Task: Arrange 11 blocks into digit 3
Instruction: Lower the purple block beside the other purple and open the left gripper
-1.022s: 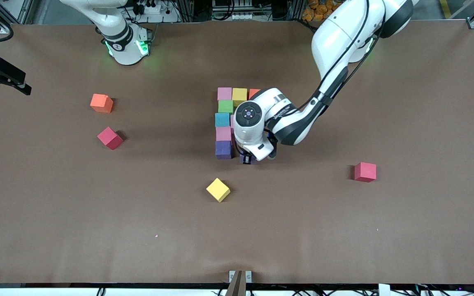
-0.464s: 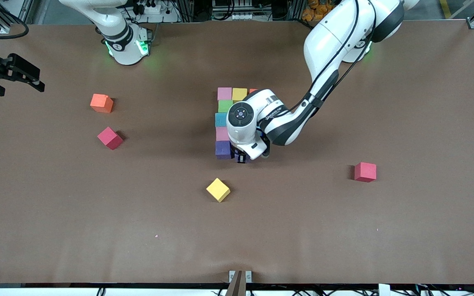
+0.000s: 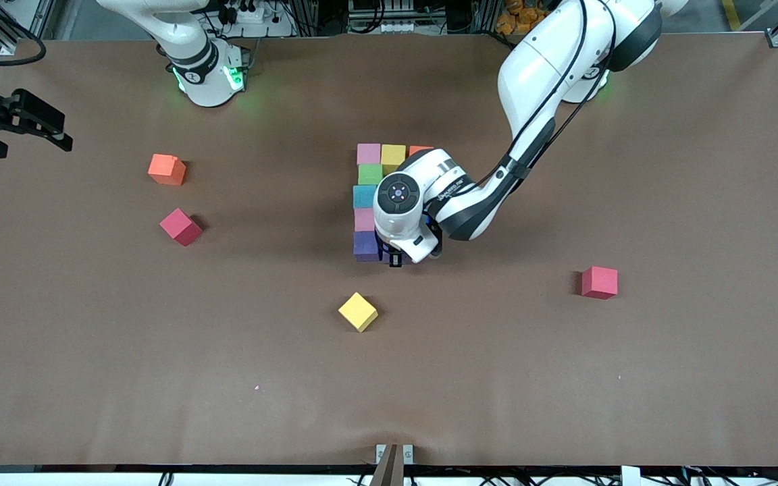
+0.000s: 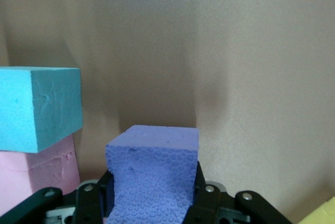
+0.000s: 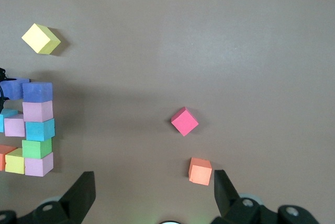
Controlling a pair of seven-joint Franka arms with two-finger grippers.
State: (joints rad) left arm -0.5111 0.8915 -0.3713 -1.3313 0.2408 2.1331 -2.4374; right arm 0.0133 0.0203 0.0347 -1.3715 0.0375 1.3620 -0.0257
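Gripping a purple block [image 4: 153, 174] at the figure's [image 3: 377, 177] 6 o'clock end, left gripper [image 3: 396, 258] risks nudging the neighbouring purple cube [image 3: 366, 245] if released skewed, while right gripper [image 5: 152, 187] waits wide apart over the table's [image 3: 632, 378] right-arm end.

High front camera, 2 wrist close-ups

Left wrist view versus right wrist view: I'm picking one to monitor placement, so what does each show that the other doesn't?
Only the left wrist view shows the left gripper with its fingers clamped on a purple block.

Only the right wrist view shows the loose red and orange blocks, plus the open right gripper above the table.

Both show the figure's blue block and the pink one beside it.
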